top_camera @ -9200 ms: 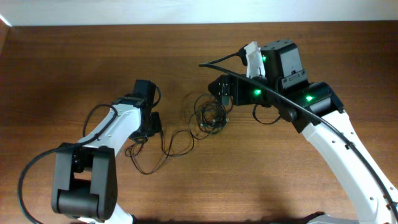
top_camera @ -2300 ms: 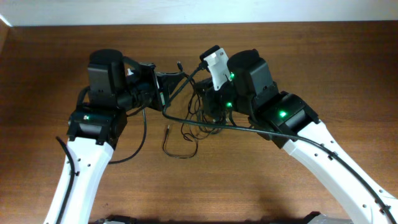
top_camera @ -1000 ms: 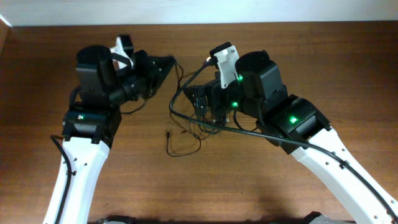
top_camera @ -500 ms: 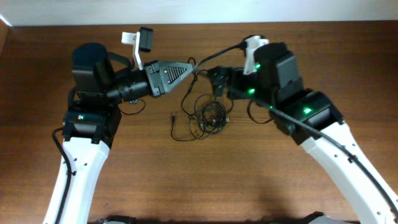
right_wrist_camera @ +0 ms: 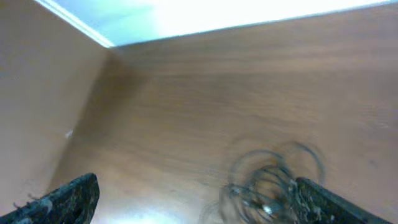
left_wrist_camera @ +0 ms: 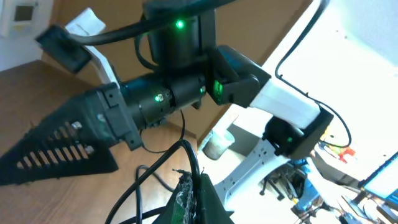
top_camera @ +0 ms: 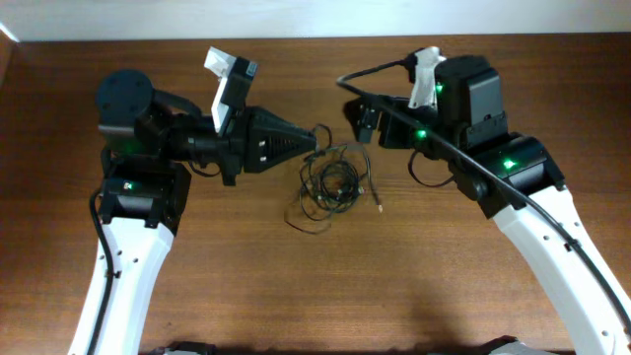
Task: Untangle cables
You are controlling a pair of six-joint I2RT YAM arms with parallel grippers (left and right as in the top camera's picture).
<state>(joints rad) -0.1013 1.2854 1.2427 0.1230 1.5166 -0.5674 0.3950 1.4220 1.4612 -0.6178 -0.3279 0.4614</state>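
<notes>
The cables (top_camera: 330, 182) lie as a small knot of thin black loops at the table's middle, with one plug end (top_camera: 380, 207) trailing to the right. My left gripper (top_camera: 315, 138) points right just above the knot's upper left and is shut on a strand of it. In the left wrist view that strand (left_wrist_camera: 186, 155) runs up out of the closed tips of the left gripper (left_wrist_camera: 194, 177). My right gripper (top_camera: 363, 118) hovers open above the knot's upper right, holding nothing. In the right wrist view the right gripper (right_wrist_camera: 199, 205) stands wide, with the cables (right_wrist_camera: 273, 180) blurred by its right finger.
Thick black arm cables arc over the right arm (top_camera: 473, 168). The wooden table (top_camera: 315, 296) ends at a pale wall (top_camera: 315, 20) along the back. The right arm's slatted finger (left_wrist_camera: 59, 152) shows close in the left wrist view.
The left gripper has swung right and a little nearer with the strand in it. The right gripper has drawn back to the upper right. The loose plug end now lies on the knot's right.
</notes>
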